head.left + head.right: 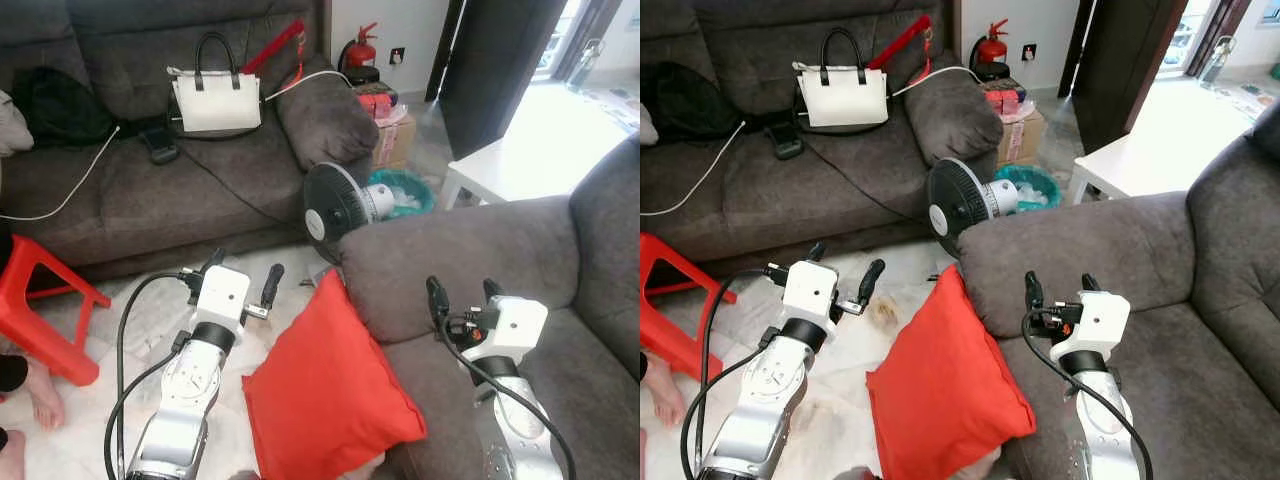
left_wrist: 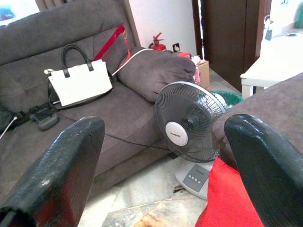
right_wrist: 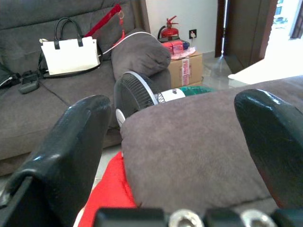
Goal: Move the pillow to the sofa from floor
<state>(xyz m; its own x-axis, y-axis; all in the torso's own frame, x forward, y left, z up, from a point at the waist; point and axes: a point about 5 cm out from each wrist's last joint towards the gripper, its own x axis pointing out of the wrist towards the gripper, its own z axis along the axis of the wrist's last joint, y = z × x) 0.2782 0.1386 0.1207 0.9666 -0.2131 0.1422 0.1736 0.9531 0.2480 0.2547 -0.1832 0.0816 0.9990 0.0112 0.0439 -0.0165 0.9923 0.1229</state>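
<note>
A red pillow (image 1: 325, 385) stands on edge on the floor, leaning against the side of the near grey sofa (image 1: 470, 250). My left gripper (image 1: 242, 272) hovers open just left of the pillow's top corner, nothing between its fingers. Over the near sofa's seat, right of the pillow, my right gripper (image 1: 464, 294) is open and empty, level with the armrest. The pillow's red edge shows low in the left wrist view (image 2: 227, 203) and in the right wrist view (image 3: 110, 189).
A grey standing fan (image 1: 335, 205) sits on the floor past the pillow. The far sofa (image 1: 150, 190) carries a white handbag (image 1: 215, 100) and cables. A red stool (image 1: 40, 300) and a person's bare foot (image 1: 40, 395) are at left. A white table (image 1: 530, 165) stands at right.
</note>
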